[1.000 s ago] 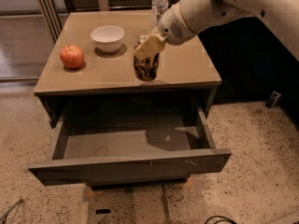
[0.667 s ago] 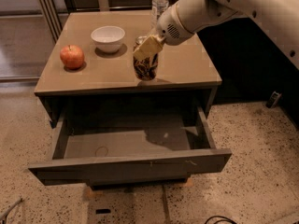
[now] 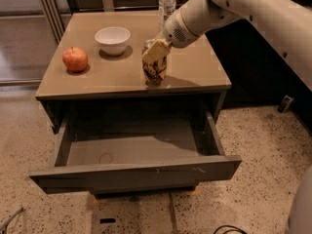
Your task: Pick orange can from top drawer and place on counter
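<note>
Gripper [image 3: 157,51]: closed on the top of the can [image 3: 155,72].
Can: upright on the counter [image 3: 97,79], near its front edge, above the open drawer [image 3: 136,172].
Release: I judged a gentle opening, then a straight lift, best.
Room: bowl [image 3: 112,39] and apple [image 3: 75,59] well left; bottle [image 3: 166,4] behind.

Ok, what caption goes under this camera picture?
Gripper at the top of the orange can, which stands on the counter above the open top drawer.
</note>
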You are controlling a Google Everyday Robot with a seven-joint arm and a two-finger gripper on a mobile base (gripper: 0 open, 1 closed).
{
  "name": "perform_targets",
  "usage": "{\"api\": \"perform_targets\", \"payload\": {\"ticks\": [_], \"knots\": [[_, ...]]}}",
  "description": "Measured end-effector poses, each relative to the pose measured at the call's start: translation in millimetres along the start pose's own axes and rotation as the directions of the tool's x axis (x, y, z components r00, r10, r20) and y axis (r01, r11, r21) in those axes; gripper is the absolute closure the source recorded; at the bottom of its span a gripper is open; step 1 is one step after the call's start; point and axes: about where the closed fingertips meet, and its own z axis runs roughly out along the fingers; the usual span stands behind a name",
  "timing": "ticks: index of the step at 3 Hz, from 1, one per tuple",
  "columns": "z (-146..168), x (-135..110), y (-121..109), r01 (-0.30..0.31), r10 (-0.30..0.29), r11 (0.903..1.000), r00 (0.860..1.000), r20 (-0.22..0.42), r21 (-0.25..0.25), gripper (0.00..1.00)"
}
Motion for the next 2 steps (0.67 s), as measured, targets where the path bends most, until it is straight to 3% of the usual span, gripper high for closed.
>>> {"api": "perform_targets", "payload": {"ticks": [2], "knots": [[21,13,-22,-0.025,0.025,0.9997,1.000,0.016,0.006,1.00]]}}
